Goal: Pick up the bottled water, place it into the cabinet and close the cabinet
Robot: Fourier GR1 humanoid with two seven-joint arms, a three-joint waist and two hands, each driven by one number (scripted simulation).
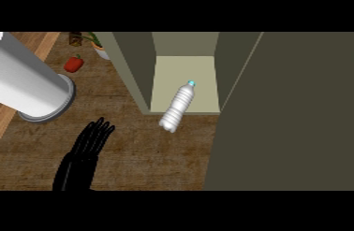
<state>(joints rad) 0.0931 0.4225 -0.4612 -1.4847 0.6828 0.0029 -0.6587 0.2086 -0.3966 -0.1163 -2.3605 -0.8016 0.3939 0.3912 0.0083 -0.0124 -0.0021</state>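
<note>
Your left hand [91,140] shows in the lower left of the frame, black, its fingers straight and held together, pointing toward the upper right; it grasps nothing and rests over the wooden counter [131,155]. Your right hand does not show anywhere in the view.

Right of the hand, near the middle of the frame, you see the bottled water [177,107]. It lies tilted, its blue cap toward the upper right, its base toward the lower left. The cap end sits over the pale floor of the open cabinet [185,68], while the base hangs past the cabinet's front edge over the counter. The hand and the bottle are apart.

The cabinet door [290,113] fills the right side of the frame as a broad dark panel.

At upper left, a large grey cylinder [31,83] slants across, with a red pepper [74,63] just beside it and a potted plant [97,42] near the top edge.
</note>
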